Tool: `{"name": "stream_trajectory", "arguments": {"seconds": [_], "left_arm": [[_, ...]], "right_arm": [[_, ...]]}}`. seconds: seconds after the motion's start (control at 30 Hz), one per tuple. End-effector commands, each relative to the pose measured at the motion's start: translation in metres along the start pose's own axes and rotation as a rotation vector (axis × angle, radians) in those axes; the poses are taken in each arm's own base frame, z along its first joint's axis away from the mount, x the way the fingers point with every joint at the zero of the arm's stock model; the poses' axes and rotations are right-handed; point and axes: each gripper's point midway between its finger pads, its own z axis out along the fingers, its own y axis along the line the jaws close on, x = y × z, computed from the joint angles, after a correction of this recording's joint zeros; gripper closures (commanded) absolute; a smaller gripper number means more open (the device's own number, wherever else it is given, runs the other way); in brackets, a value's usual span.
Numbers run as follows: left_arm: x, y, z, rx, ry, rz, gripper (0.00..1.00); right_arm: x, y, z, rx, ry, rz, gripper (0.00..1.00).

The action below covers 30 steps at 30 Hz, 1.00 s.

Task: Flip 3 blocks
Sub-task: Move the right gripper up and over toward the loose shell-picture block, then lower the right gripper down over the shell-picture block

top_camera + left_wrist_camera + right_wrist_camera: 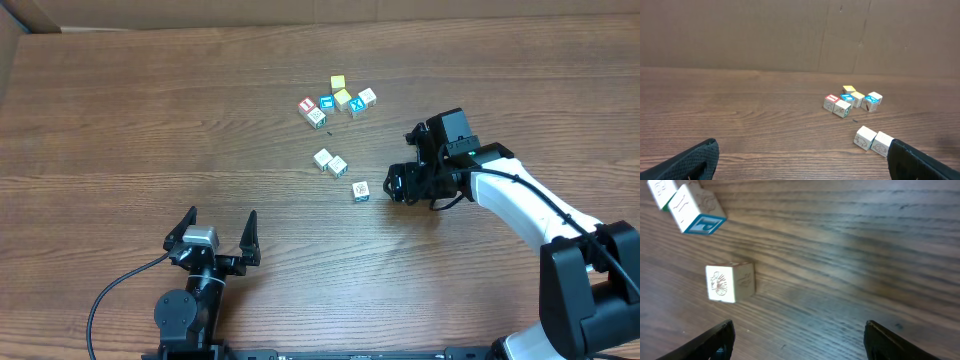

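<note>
R pincer jaws apart, empty | L pincer wide open | small pale grey-printed wooden cube on brown wooden desk, just ahead of R pincer | risk: off-centre closing shoves cube, no flip; touching pale cube pair may get bumped

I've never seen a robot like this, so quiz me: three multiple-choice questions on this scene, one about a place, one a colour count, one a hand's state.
1. The lone block lies: A beside the right hand; B atop another block; C at the table's edge.
2. Yellow-topped blocks: A none; B two; C five.
3. The left hand is: A shut on a block; B open, empty; C out of view.
A: it sits just beside that hand. B: two yellow tops show. B: spread wide, nothing between.
</note>
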Motion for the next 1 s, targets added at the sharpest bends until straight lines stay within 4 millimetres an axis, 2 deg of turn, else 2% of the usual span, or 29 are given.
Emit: {"name": "stream_trajectory", "arguments": {"seconds": [0.0, 0.17, 0.37, 0.63, 0.8, 0.97], "left_arm": [[0.0, -0.002, 0.0, 0.009, -0.002, 0.023, 0.0], [0.0, -0.002, 0.0, 0.009, -0.002, 0.023, 0.0], [0.0, -0.002, 0.0, 0.009, -0.002, 0.023, 0.0], [0.0, -0.002, 0.0, 0.009, -0.002, 0.023, 0.0], [0.0, -0.002, 0.0, 0.009, -0.002, 0.023, 0.0], [0.0, -0.002, 0.0, 0.009, -0.002, 0.023, 0.0]], "right_arm": [[-0.003, -0.012, 0.003, 0.068, -0.026, -0.009, 0.16], [-0.002, -0.015, 0.009, 0.064, -0.049, -0.016, 0.18], [0.004, -0.018, 0.016, 0.062, -0.059, -0.018, 0.33], [0.001, -0.018, 0.017, 0.059, -0.078, -0.024, 0.36], [-0.003, -0.017, 0.017, 0.055, -0.095, -0.029, 0.42], [-0.008, -0.016, 0.016, 0.051, -0.115, -0.034, 0.43]]}}
